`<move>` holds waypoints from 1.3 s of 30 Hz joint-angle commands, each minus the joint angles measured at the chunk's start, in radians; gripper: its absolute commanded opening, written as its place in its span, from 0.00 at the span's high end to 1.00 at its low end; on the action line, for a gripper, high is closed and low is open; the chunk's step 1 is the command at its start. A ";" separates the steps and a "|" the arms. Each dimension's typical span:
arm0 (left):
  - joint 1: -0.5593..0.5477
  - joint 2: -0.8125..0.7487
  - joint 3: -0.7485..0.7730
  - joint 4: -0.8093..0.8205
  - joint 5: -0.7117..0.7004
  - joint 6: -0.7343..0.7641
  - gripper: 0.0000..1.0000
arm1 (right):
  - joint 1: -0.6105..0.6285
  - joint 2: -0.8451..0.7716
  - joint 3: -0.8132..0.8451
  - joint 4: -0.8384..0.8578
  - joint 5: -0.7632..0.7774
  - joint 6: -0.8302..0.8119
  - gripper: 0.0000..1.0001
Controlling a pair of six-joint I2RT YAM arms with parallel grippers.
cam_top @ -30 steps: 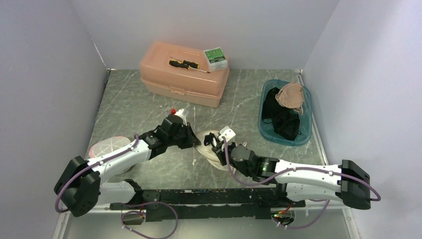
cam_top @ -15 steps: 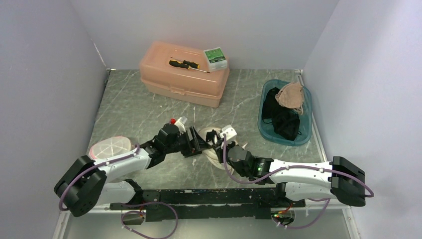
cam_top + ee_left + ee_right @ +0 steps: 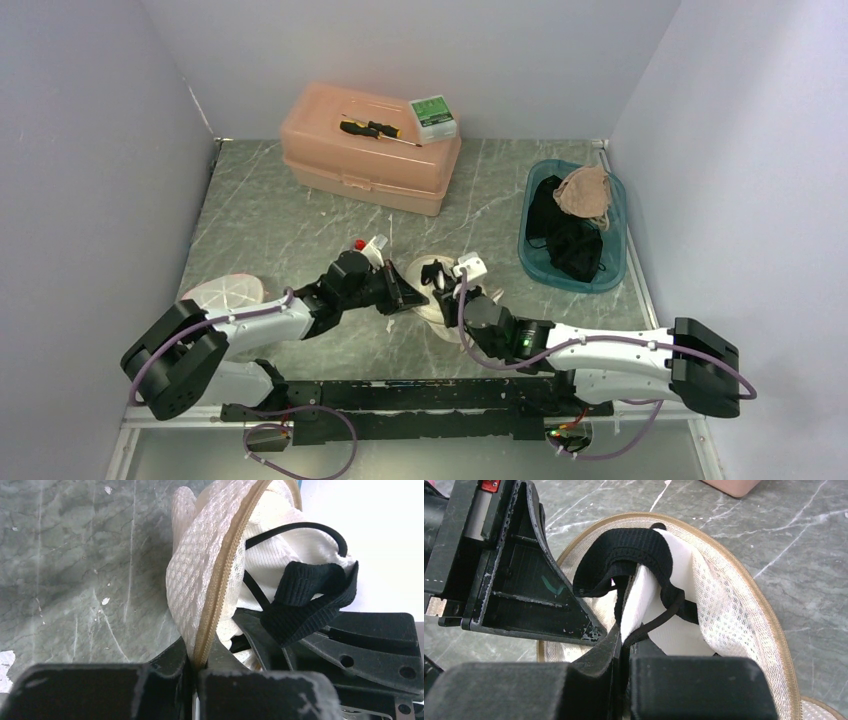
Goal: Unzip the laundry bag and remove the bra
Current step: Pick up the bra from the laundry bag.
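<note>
**Top view.** The laundry bag (image 3: 428,305) lies on the desk (image 3: 280,220) at front centre, between the two hands. The left hand (image 3: 408,298) meets its left edge and the right hand (image 3: 447,290) its near right side. The label on the green box (image 3: 433,116) is too small to read.

**Left wrist view.** The left hand (image 3: 194,664) is pressed together on the bag's zipper (image 3: 220,580). The zipper runs from the fingertips up and to the right. The bra (image 3: 300,587) projects from the open mouth, to the right of this hand.

**Right wrist view.** The right hand (image 3: 624,642) pinches the bra (image 3: 644,560) at its white fabric and black strap. The bra extends away from the fingertips, and the bag's rim curves around it.
</note>
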 commanded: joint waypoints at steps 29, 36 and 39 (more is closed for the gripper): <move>-0.058 -0.008 0.002 -0.146 -0.153 0.136 0.97 | -0.119 -0.069 -0.006 0.017 -0.205 0.209 0.72; -0.065 -0.019 0.015 -0.160 -0.163 0.147 0.97 | -0.153 -0.023 0.005 0.015 -0.319 0.223 0.48; -0.068 -0.013 0.018 -0.159 -0.161 0.147 0.97 | -0.154 0.004 0.013 0.009 -0.354 0.227 0.45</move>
